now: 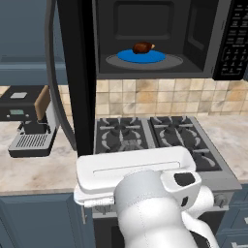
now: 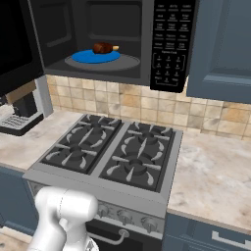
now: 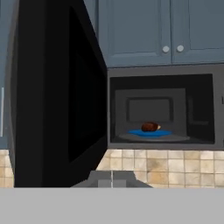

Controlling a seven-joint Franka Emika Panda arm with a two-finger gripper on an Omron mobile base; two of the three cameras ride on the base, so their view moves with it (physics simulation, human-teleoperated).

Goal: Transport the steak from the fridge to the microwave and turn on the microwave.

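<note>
Steak (image 1: 143, 47) sits on blue plate (image 1: 127, 57) inside microwave (image 1: 227, 43); door (image 3: 65, 96) open. Gripper fingers pressed together, empty. Remaining: shut door, press start.

We see the steak (image 1: 143, 47), a small reddish-brown lump with a pale tip, lying on a blue plate (image 1: 142, 56) that sits on the round glass turntable (image 1: 144, 61). All this is inside the black microwave (image 1: 145, 38), whose dark door (image 1: 75, 72) is swung wide open to the left.
</note>
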